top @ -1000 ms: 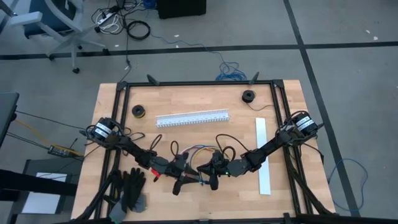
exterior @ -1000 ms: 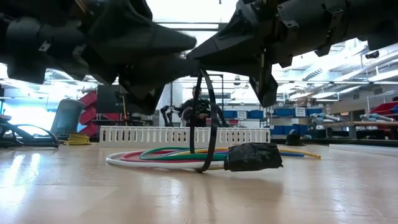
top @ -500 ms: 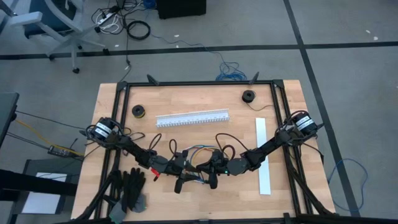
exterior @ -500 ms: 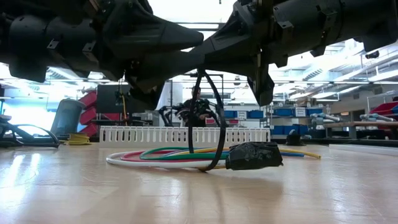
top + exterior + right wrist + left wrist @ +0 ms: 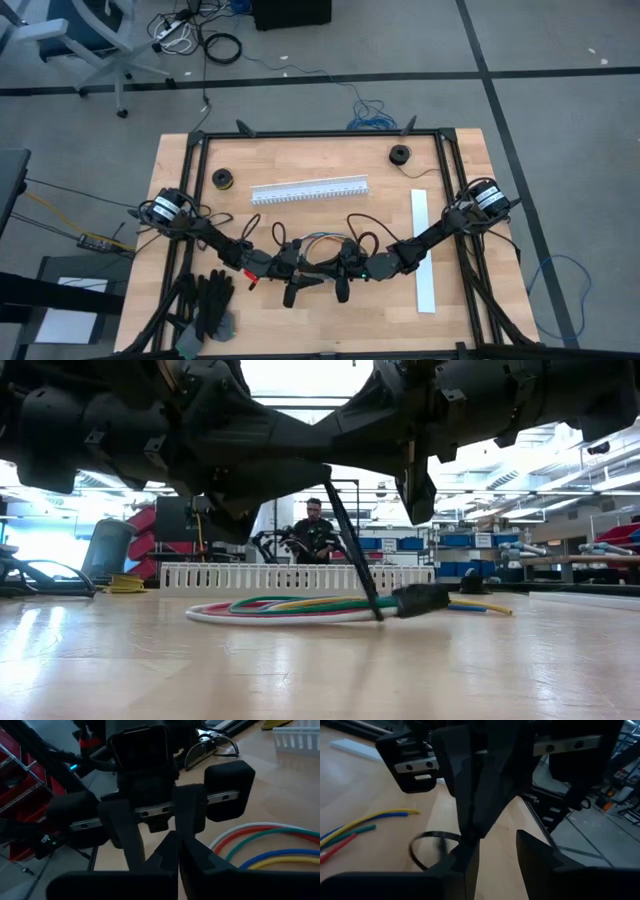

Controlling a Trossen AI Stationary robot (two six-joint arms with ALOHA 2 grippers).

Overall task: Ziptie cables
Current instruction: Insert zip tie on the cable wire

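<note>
The table [image 5: 330,215] is pale wood with a smooth, faintly glossy top that mirrors the light in the low view, framed by matt black metal bars [image 5: 320,133]. The cables [image 5: 290,607] wear smooth, slightly shiny plastic sheaths in red, green, blue and yellow, and the bundle is wrapped in dull black tape [image 5: 420,600]. The slotted channel [image 5: 308,190] is matt white plastic, the zip tie [image 5: 350,565] thin black plastic.

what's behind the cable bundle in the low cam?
Behind the cables stands the long white slotted channel; beyond it a person sits in the room. The black ziptie and the arms overhead cover some of that background.
</note>
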